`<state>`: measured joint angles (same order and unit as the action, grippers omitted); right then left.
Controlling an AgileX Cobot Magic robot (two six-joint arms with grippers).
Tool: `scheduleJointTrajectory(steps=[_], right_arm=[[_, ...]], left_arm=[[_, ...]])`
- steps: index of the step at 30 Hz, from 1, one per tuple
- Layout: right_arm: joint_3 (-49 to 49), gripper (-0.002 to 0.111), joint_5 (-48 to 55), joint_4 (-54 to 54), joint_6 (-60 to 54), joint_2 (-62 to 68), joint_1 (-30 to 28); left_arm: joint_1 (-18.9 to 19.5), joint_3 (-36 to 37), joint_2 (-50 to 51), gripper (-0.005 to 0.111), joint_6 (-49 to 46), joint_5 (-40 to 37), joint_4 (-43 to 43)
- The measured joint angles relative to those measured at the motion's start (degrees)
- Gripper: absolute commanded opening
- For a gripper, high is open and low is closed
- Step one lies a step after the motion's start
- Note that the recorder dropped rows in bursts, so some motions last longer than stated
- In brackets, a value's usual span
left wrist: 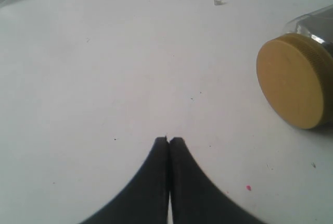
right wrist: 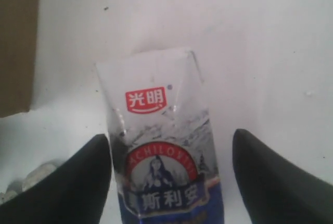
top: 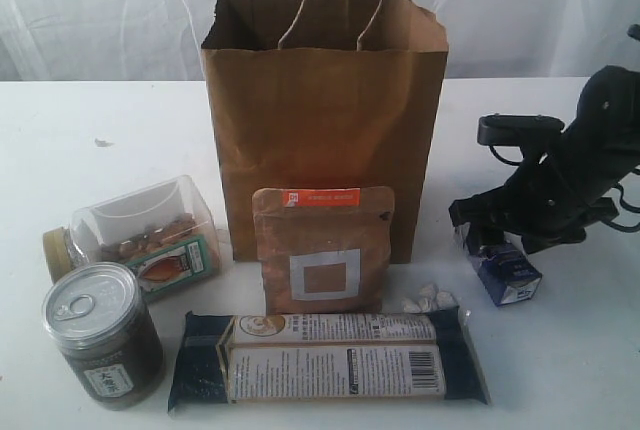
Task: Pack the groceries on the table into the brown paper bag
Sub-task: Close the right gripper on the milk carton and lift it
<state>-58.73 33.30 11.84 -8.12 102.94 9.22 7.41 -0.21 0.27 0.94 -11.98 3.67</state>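
The brown paper bag (top: 325, 120) stands upright and open-topped at the back middle of the table (top: 560, 370). In front of it are a brown pouch (top: 322, 250), a long dark-blue packet (top: 325, 358), a silver-lidded dark jar (top: 103, 335) and a clear nut jar (top: 140, 235) on its side. My right gripper (right wrist: 169, 135) is open and straddles the small blue-white carton (right wrist: 158, 146) (top: 505, 272), which lies right of the bag. One finger is against the carton and the other stands apart from it. My left gripper (left wrist: 169, 139) is shut over bare table, near the nut jar's yellow lid (left wrist: 291, 81).
A few small white lumps (top: 425, 300) lie between the pouch and the carton. A corner of the bag (right wrist: 18, 41) shows beside the carton in the right wrist view. A white curtain hangs behind the table. The left arm is outside the exterior view.
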Motion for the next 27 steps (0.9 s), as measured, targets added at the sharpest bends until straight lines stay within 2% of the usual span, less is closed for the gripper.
scheduleJointTrajectory(steps=[4,6,17,27], right_arm=[[0.0,0.062,0.2,0.33,-0.11,1.0,0.0],[0.0,0.058,0.2,0.47,-0.22,1.2,0.0],[0.0,0.02,0.2,0.73,-0.22,1.33,0.0],[-0.12,0.018,4.73,0.73,-0.22,-2.59,0.0]], left_arm=[[0.0,0.0,0.0,0.0,0.0,0.0,0.0],[0.0,0.0,0.0,0.0,0.0,0.0,0.0],[0.0,0.0,0.0,0.0,0.0,0.0,0.0],[0.0,0.0,0.0,0.0,0.0,0.0,0.0]])
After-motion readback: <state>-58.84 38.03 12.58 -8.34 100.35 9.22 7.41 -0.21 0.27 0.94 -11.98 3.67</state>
